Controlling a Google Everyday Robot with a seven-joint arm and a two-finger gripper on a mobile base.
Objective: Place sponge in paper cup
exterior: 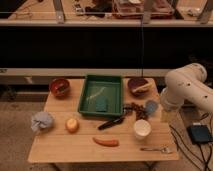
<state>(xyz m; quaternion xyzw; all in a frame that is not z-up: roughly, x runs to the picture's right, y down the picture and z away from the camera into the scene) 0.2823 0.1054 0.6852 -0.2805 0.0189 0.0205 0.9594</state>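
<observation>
The teal sponge (pixel 101 104) is seen inside the green tray (pixel 86 95) at the surface's (pixel 60 142) far edge, the paper cup (pixel 142 128) toward its front right corner, the claw (pixel 166 114) spread beside its right edge.

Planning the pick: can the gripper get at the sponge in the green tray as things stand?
Probably yes. The sponge lies uncovered in the green tray, open from above; the gripper hangs at the right edge of the table.

sponge (pixel 101 104) sits inside tray (pixel 83 96) walls, open from above. cup (pixel 142 128) stands free, mouth clear; black tool (pixel 111 123) just left, arm (pixel 186 87) at right edge hiding the gripper.
</observation>
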